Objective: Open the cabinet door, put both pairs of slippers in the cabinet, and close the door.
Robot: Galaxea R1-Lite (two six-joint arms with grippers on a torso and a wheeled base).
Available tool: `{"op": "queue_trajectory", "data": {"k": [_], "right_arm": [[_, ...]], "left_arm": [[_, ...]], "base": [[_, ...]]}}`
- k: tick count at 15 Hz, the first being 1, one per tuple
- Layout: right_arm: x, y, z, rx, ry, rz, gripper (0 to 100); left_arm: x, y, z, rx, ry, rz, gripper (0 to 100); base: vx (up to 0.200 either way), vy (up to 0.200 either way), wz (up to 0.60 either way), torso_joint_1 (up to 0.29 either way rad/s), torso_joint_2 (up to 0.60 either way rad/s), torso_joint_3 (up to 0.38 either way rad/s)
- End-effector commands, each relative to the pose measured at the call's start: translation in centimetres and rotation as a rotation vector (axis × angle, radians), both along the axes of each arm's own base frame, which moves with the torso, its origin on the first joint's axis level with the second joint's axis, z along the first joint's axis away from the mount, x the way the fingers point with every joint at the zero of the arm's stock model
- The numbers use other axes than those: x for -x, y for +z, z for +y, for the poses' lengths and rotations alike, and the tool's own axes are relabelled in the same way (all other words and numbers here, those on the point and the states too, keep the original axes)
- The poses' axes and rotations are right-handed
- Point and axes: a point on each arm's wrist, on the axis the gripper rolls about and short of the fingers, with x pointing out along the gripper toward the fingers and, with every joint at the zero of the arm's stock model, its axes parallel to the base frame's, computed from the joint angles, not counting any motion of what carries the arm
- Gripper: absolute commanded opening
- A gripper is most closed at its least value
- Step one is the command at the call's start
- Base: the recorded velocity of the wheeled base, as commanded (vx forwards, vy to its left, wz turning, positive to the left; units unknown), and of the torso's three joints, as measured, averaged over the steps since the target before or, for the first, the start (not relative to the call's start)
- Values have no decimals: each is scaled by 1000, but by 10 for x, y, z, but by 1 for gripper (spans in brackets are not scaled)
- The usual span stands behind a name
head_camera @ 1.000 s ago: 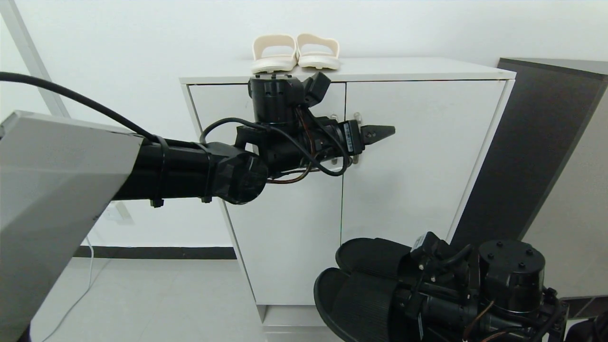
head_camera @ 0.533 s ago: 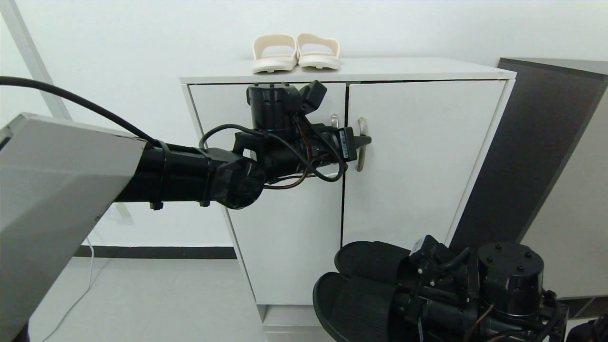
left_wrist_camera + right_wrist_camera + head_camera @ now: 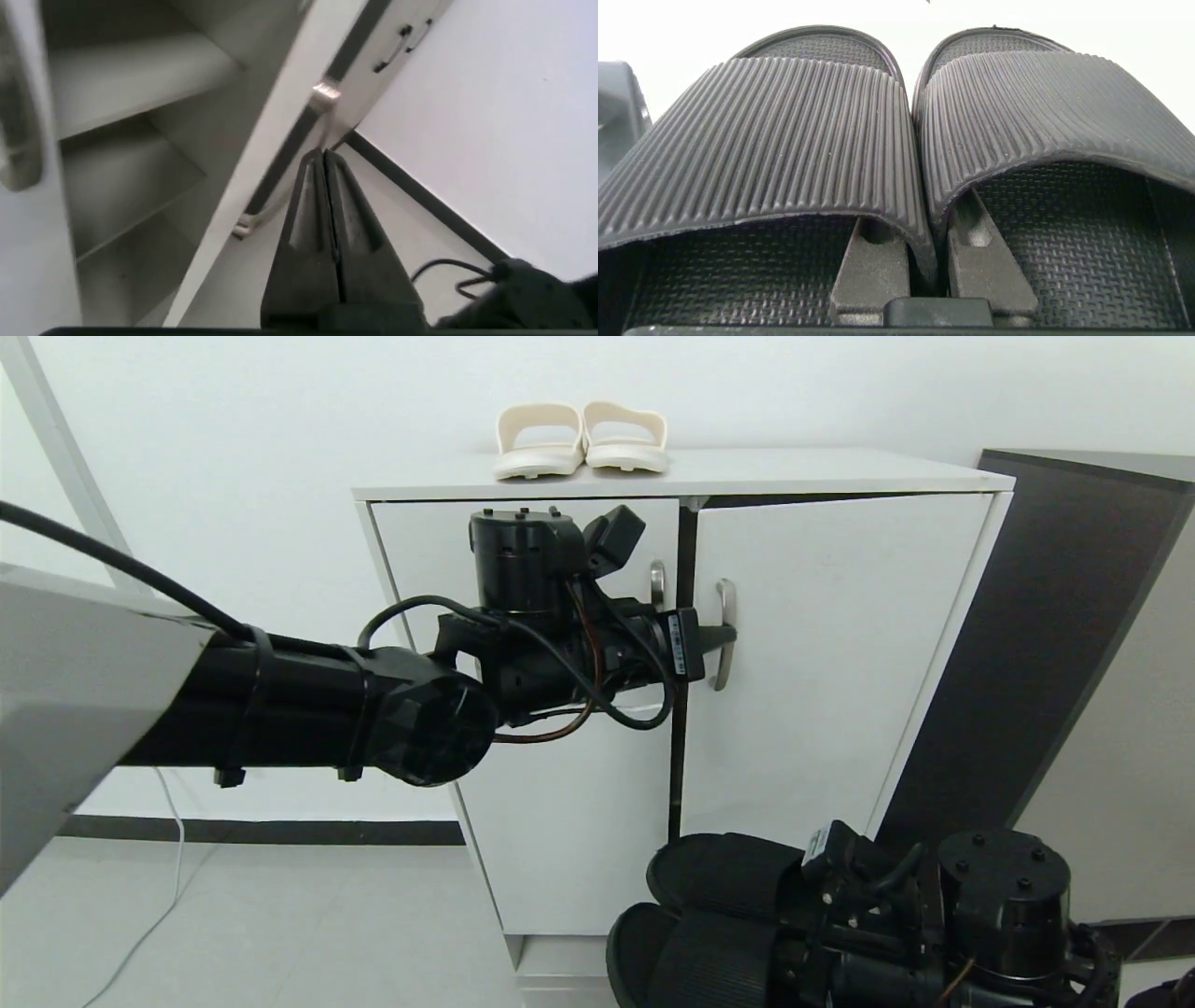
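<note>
The white cabinet fills the centre, and its right door stands ajar. 2 black ribbed slippers sit at 5 o'clock, their touching inner walls pinched by the fingers of the right gripper. 2 cream slippers rest on top at 12 o'clock. The left gripper, fingers pressed together, has its tip at the door handle.

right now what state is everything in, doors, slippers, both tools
right cabinet door: ajar, dark gap along its inner edge
left cabinet door: shut
beige slippers: side by side on the cabinet top, not gripped
black slippers: held as a pair, off the floor
left tool: shut, tip at the right door's handle
right tool: shut on the black slippers' adjoining sides
</note>
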Motion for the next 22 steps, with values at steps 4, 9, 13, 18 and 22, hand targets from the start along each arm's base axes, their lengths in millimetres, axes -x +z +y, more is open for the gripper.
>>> {"op": "queue_trajectory", "data": {"k": [4, 9, 13, 18, 22], "right_arm": [[9, -1, 0, -12, 56, 4, 0], [11, -1, 0, -17, 68, 0, 0], [20, -2, 5, -14, 109, 3, 0], [22, -2, 6, -21, 116, -5, 0], [28, -3, 11, -17, 147, 0, 0]], "left_arm": [[34, 20, 6, 20, -42, -30, 0], [62, 27, 7, 19, -50, -41, 0], [86, 29, 24, 15, -48, -36, 0], [75, 25, 34, 42, -10, -49, 0], [36, 18, 22, 103, 34, -50, 0]], "base": [[0, 0, 0, 0, 0, 0], [0, 0, 0, 0, 0, 0], [0, 0, 0, 0, 0, 0], [0, 0, 0, 0, 0, 0], [0, 0, 0, 0, 0, 0]]}}
